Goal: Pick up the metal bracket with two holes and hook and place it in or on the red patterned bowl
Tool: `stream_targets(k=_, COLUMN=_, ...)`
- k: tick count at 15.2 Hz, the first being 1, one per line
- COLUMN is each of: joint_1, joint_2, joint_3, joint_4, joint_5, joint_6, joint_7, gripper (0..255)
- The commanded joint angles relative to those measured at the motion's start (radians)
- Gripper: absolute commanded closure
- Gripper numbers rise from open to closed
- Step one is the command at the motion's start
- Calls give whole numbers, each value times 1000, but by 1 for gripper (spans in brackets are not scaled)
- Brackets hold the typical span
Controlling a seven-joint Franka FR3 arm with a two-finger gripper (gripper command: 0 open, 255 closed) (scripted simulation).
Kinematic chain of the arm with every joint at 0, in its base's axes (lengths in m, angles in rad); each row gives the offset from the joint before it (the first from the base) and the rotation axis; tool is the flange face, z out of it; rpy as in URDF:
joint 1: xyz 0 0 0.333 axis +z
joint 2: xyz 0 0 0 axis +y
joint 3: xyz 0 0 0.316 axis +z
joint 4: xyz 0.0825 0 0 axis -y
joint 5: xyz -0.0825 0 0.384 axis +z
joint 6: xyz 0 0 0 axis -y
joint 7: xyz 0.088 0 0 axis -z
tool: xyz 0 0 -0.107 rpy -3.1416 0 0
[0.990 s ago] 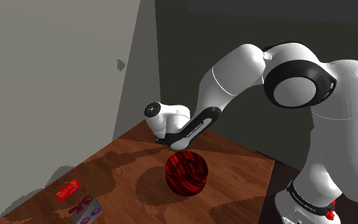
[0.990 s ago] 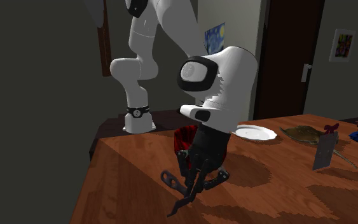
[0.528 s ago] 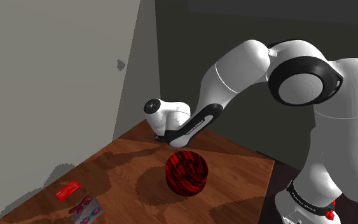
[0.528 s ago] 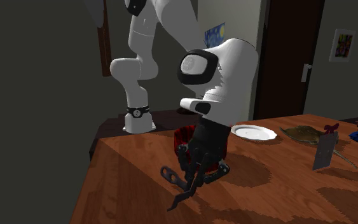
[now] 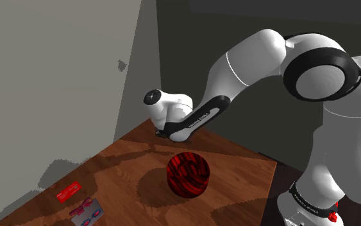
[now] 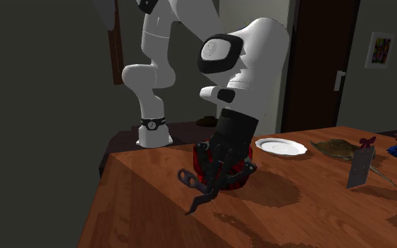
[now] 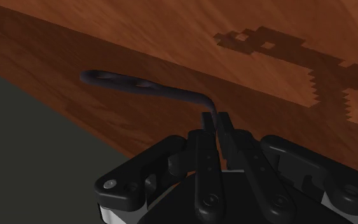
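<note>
A dark metal bracket (image 6: 195,191) with two holes and a hooked end hangs above the wooden table (image 6: 140,204), tilted downward. My gripper (image 6: 216,184) is shut on its bent end. In the wrist view the bracket (image 7: 145,85) sticks out sideways from between the fingers of the gripper (image 7: 216,122), its shadow falling on the wood below. The red patterned bowl (image 5: 188,174) stands in the middle of the table. In the second exterior view the bowl (image 6: 243,180) sits just behind the hand, partly covered by it.
A white plate (image 6: 281,146) lies behind the bowl. A grey upright blade-like thing (image 6: 359,168) and a flat brown thing (image 6: 339,148) are at the second exterior view's right. A red card (image 5: 68,192) and a small grey pack (image 5: 86,210) lie near the shoulder view's lower left.
The hand has risen from just above the table, carrying the bracket up with it. The bracket's tip now hangs well above the wood. The bowl has not moved.
</note>
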Motion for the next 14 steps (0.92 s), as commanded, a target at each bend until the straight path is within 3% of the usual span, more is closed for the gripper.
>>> stream_targets(k=1, joint_1=0, joint_2=-19, joint_3=1, joint_4=0, joint_5=4, joint_6=-19, joint_7=-9, gripper=255)
stream_targets(k=14, joint_1=4, joint_2=-126, joint_3=8, joint_4=33, joint_5=29, joint_6=-150, joint_7=-66, gripper=255)
